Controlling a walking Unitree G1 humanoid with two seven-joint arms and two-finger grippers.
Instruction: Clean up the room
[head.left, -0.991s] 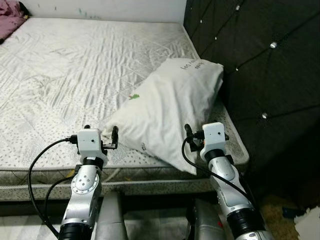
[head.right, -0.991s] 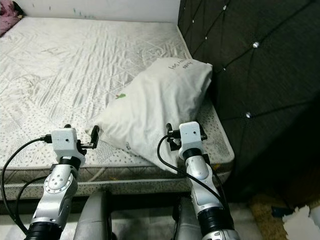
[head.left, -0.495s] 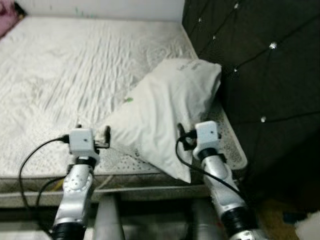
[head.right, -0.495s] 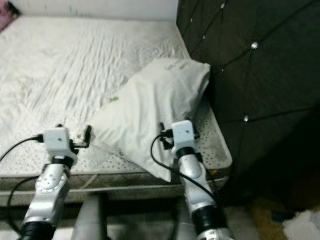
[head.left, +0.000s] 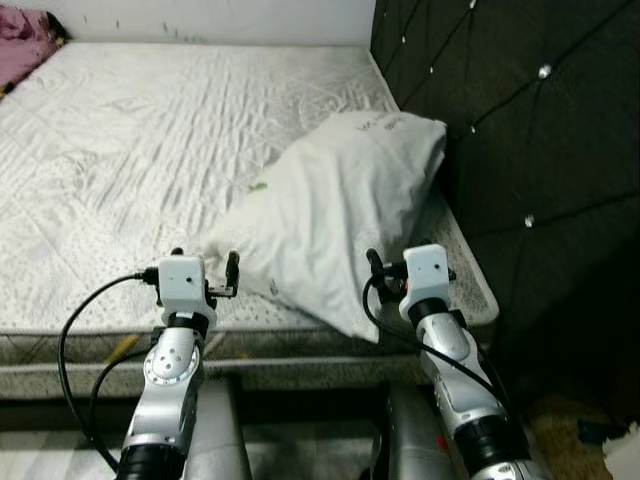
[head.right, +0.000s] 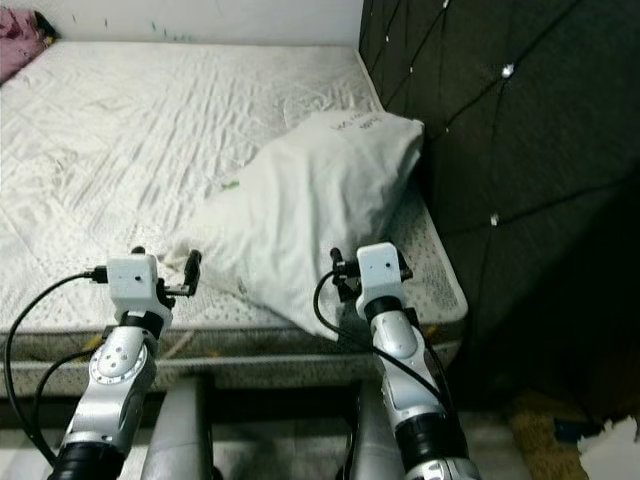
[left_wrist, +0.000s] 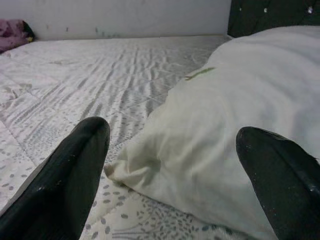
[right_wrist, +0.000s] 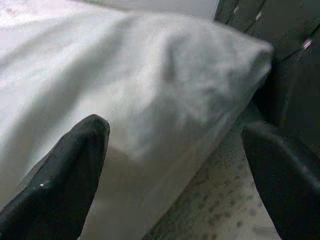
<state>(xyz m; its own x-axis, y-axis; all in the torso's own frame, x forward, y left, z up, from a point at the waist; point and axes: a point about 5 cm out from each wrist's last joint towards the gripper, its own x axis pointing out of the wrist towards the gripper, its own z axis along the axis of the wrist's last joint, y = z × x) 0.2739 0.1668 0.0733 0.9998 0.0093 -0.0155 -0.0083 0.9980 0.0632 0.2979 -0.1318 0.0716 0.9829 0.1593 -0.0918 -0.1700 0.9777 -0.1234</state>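
Note:
A white pillow lies tilted on the bare mattress, its far end leaning against the black headboard. My left gripper hovers open at the bed's near edge, facing the pillow's lower left corner. Its black fingers hold nothing. My right gripper is open too, close to the pillow's near right edge, with one finger beside the fabric. Neither gripper touches the pillow as far as I can see.
The tufted black headboard stands along the bed's right side. A pink cloth sits at the far left corner of the mattress. White paper scraps lie on the floor at the lower right. The left part of the mattress is bare.
The whole picture swayed and blurred, then settled, so the camera moved. Both grippers stay open at the bed's edge, and the pillow lies as before.

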